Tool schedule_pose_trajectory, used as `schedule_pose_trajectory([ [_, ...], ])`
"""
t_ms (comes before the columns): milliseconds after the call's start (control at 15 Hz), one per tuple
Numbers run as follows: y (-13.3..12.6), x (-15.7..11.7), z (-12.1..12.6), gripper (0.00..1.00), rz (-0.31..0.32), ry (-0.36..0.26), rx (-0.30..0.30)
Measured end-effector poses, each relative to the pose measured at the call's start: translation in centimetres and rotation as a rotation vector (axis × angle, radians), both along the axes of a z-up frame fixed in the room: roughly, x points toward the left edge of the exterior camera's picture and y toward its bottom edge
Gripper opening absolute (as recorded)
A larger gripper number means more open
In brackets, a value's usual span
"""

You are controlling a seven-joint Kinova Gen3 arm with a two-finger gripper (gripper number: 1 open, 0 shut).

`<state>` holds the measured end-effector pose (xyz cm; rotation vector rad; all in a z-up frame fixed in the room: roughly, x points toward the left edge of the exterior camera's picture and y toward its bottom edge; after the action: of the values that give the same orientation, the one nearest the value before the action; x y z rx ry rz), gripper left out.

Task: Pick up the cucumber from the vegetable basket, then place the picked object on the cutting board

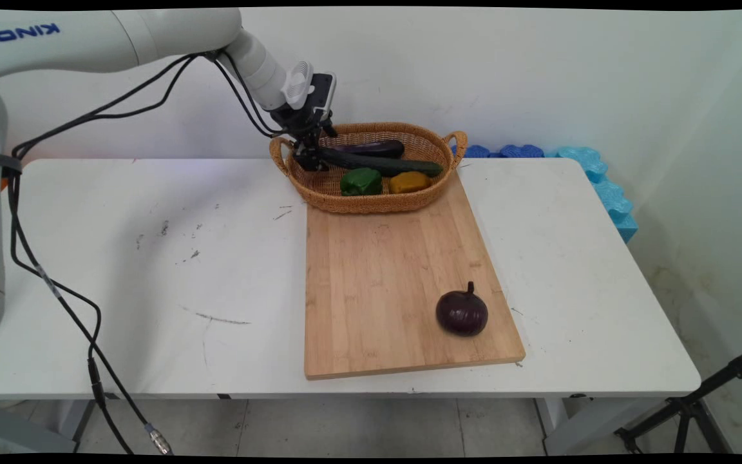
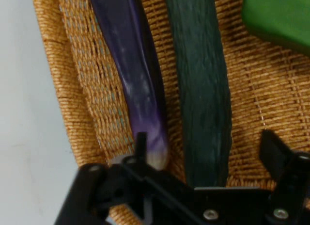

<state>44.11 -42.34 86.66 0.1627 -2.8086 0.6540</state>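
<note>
Gripper (image 1: pixel 310 161) lowered into the 9 o'clock end of the woven basket (image 1: pixel 371 205), which stands at the 12 o'clock end of the cutting board (image 1: pixel 384 277) on the white table (image 1: pixel 152 290). Jaws spread wide, closed on nothing.

In the hand view, gripper (image 2: pixel 206 140) straddling the near end of the dark green cucumber (image 2: pixel 203 89). Left finger (image 2: pixel 140 142) close to the pale tip of the long purple aubergine (image 2: pixel 135 79), which lies just beside the cucumber toward the basket (image 2: pixel 72 89) wall. Contact with either cannot be told.

Handling, judged: cucumber (image 1: pixel 384 164) likely stiff, light, with a finely ridged skin that gives fair friction. Long aubergine (image 1: pixel 371 148) glossy, probably slippery. Best hold across the cucumber's narrow width near its end, clear of the aubergine.

Also in the basket, toward 6 o'clock: green pepper (image 1: pixel 361 182) and yellow pepper (image 1: pixel 408 182). Round dark purple aubergine (image 1: pixel 462 312) well apart, at 5 o'clock on the board.

Arm reaching in from 10 o'clock, wrist pitched steeply down, fingers pointing at the basket floor.
</note>
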Motion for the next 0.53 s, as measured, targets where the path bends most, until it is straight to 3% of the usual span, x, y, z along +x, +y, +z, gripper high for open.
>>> schedule_pose_trajectory([
  [67,-0.09,-0.04,-0.27,0.00,-0.002,-0.002,0.001],
  [533,-0.16,-0.27,-1.26,0.00,-0.029,-0.018,0.003],
])
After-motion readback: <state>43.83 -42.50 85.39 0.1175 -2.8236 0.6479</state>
